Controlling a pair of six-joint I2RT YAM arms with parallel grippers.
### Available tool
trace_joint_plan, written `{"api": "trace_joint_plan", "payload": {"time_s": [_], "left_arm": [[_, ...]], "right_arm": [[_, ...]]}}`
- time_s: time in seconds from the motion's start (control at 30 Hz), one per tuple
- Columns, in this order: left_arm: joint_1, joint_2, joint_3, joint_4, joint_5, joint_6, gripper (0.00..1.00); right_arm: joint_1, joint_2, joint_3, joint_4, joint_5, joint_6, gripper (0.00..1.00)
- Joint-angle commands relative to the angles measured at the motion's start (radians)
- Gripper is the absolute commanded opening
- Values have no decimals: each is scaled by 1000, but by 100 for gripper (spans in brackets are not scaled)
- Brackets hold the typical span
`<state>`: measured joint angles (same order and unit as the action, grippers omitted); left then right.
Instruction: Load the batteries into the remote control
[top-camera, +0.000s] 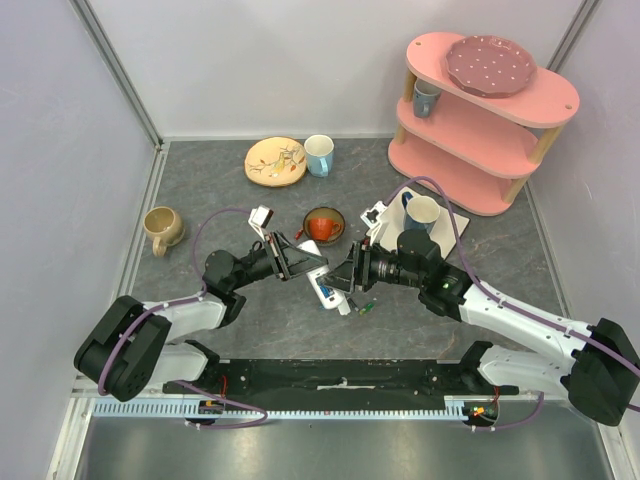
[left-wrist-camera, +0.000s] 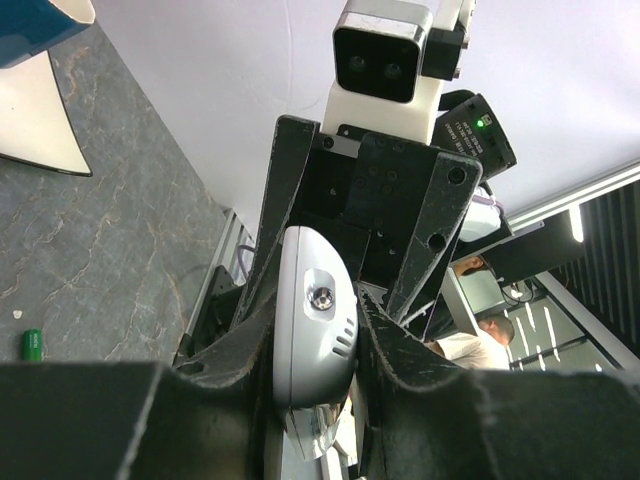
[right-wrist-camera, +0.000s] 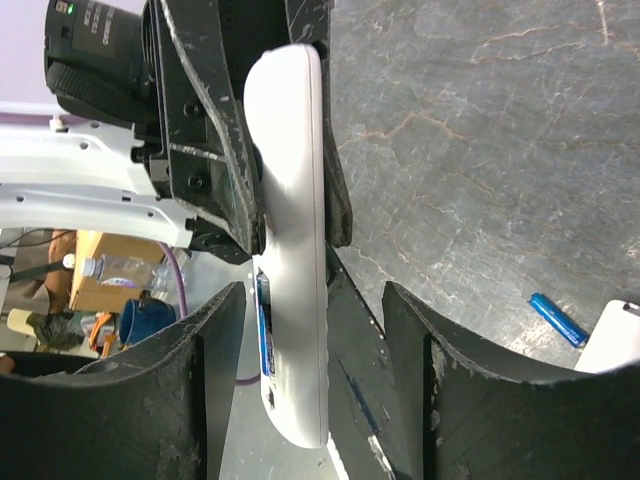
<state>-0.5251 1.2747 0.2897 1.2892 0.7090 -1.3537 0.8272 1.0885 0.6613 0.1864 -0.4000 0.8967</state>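
Observation:
My left gripper (top-camera: 300, 262) is shut on the white remote control (top-camera: 322, 288) and holds it above the table. In the left wrist view its fingers (left-wrist-camera: 230, 340) clamp the remote (left-wrist-camera: 312, 320) end-on. My right gripper (top-camera: 345, 278) is open. In the right wrist view it (right-wrist-camera: 312, 300) straddles the remote's free end (right-wrist-camera: 290, 200) with a gap on both sides. A blue battery (right-wrist-camera: 264, 335) sits in the remote's compartment. Another blue battery (right-wrist-camera: 558, 320) and a green battery (top-camera: 367, 308) lie on the table. The green one also shows in the left wrist view (left-wrist-camera: 32, 343).
A small white piece (right-wrist-camera: 618, 340) lies near the loose blue battery. Behind the grippers stand a dark bowl (top-camera: 323, 225), a blue mug (top-camera: 420, 212) on a white mat, a tan mug (top-camera: 162, 225), a plate (top-camera: 275, 160), a light-blue mug (top-camera: 319, 155) and a pink shelf (top-camera: 480, 110).

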Motion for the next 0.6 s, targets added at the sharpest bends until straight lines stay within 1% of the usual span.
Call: {"api": "trace_joint_plan", "payload": {"time_s": [0.0, 0.2, 0.3, 0.4, 0.5, 0.57], "left_arm": [[-1, -5, 46, 61, 7, -16, 2], [-1, -1, 52, 58, 6, -13, 2], [-1, -3, 52, 58, 4, -15, 2], [-1, -8, 52, 58, 4, -16, 2], [-1, -14, 52, 52, 3, -16, 2], [-1, -17, 51, 50, 3, -13, 2]], "right_arm": [[-3, -4, -11, 4, -85, -30, 64], [-3, -9, -26, -13, -114, -51, 62], [-3, -7, -34, -18, -105, -54, 58], [-3, -9, -40, -16, -91, -53, 53], [-3, -7, -43, -11, -85, -51, 43], [-3, -7, -43, -11, -82, -51, 41]]}}
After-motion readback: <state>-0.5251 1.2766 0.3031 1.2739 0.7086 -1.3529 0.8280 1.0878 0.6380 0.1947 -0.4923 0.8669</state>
